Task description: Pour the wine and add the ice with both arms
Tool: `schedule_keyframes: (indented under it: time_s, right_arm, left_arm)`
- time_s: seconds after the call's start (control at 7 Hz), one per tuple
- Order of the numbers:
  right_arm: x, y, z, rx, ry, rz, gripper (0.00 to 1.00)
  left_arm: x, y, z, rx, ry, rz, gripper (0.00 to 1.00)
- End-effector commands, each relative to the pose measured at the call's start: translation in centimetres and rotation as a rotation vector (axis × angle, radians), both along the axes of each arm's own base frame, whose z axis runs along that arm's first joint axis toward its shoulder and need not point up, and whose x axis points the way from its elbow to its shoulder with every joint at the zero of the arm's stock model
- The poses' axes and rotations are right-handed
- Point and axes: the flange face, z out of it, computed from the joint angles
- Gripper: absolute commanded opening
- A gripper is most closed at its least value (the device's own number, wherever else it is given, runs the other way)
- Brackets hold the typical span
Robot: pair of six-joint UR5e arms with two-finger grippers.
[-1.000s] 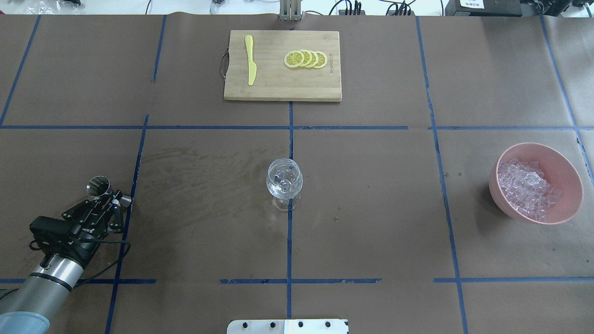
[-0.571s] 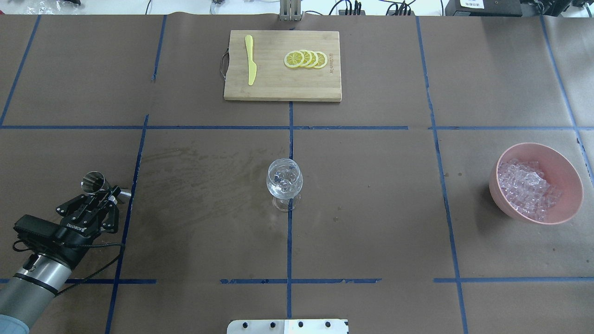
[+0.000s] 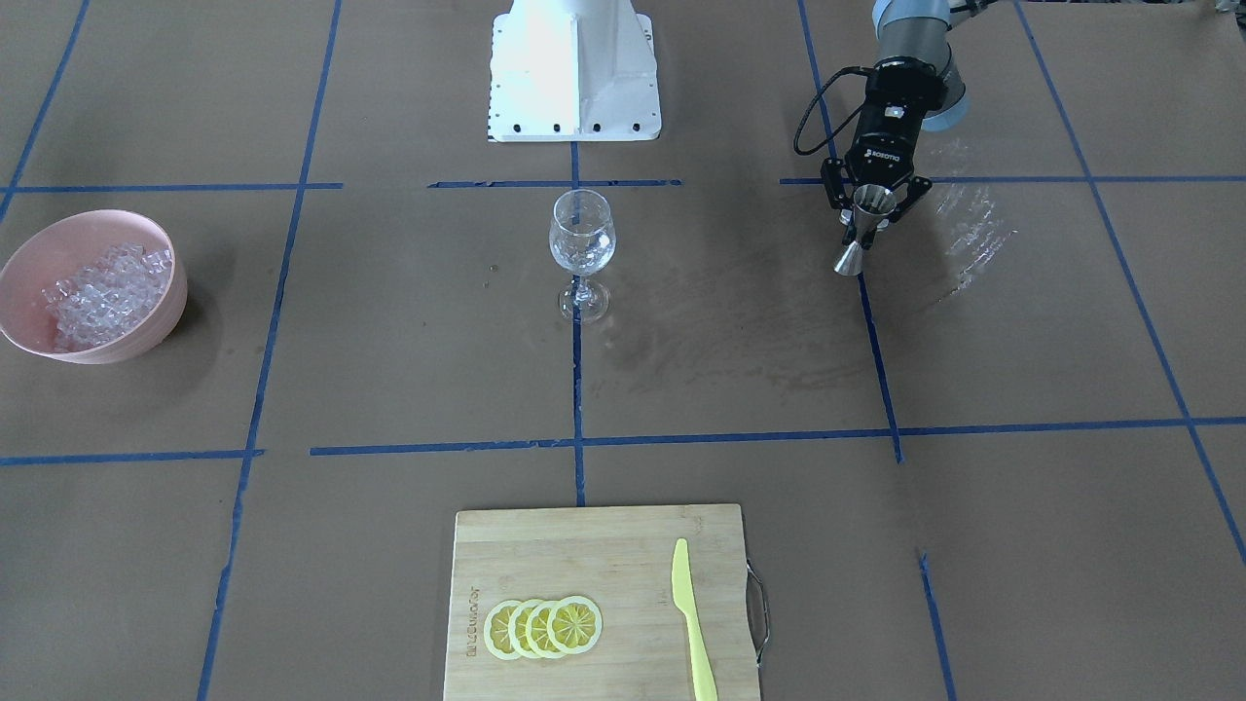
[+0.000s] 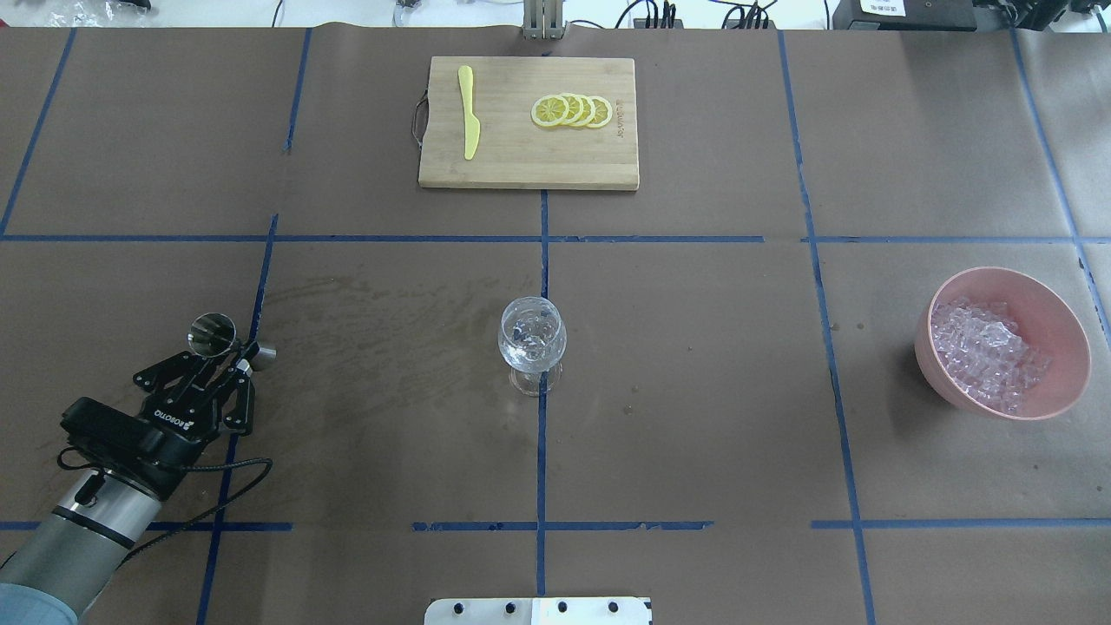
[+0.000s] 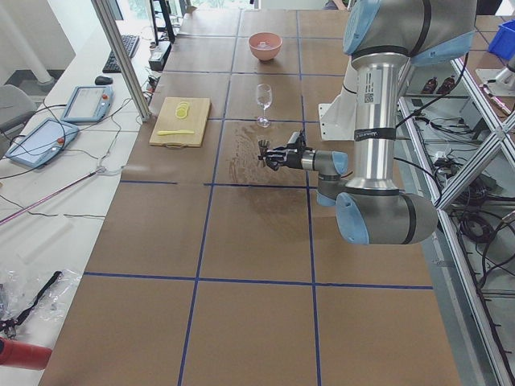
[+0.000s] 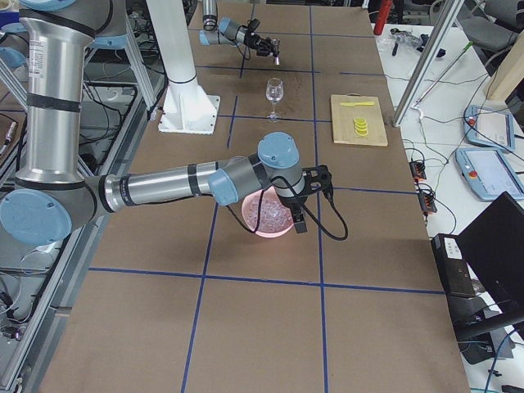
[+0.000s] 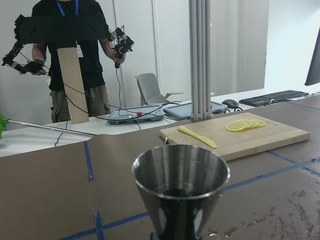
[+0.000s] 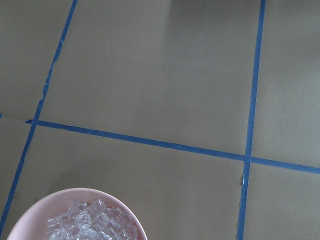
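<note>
My left gripper (image 4: 227, 358) is shut on a steel jigger (image 4: 213, 334) and holds it tilted above the table's left part, well left of the wine glass (image 4: 531, 338). In the front view the jigger (image 3: 869, 206) hangs between the fingers (image 3: 833, 190). The left wrist view shows the jigger's cup (image 7: 181, 185) close up, dark at the bottom. The ice (image 4: 985, 351) is heaped in a pink bowl (image 4: 1055, 304) at the right. My right gripper (image 6: 299, 205) shows only in the right side view, above the bowl; it is open. The right wrist view shows the ice (image 8: 92, 225) below.
A wooden cutting board (image 4: 528, 165) at the far middle carries lemon slices (image 4: 573, 110) and a yellow knife (image 4: 469, 113). A wet smear (image 4: 373, 330) marks the paper left of the glass. The white pedestal base (image 3: 574, 68) stands at the near edge.
My left gripper with the jigger first drew back to the left, then moved right and forward, a little nearer the glass. The glass and bowl have not moved.
</note>
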Motion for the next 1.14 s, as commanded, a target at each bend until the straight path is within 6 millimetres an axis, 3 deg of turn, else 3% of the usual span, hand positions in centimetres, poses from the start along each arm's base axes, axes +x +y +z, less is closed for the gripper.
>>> schedule_keyframes:
  time_s: [0.0,0.43,0.71,1.0]
  right_arm:
    - [0.0,0.0,-0.1,0.001,0.000,0.000,1.00]
    - [0.0,0.0,0.1,-0.001,0.001,-0.001,1.00]
    - [0.0,0.0,0.1,-0.001,0.001,-0.001,1.00]
    - [0.0,0.0,0.2,-0.004,0.001,-0.001,1.00]
  left_arm:
    - [0.6,0.1,-1.5,0.015,0.022,0.036,0.00]
    - [3.7,-0.3,-6.5,0.057,0.045,0.017,0.00]
    - [5.5,-1.1,-9.4,0.101,-0.058,0.000,0.00]
    - [7.5,-1.6,-13.3,0.109,-0.051,-0.004,0.00]
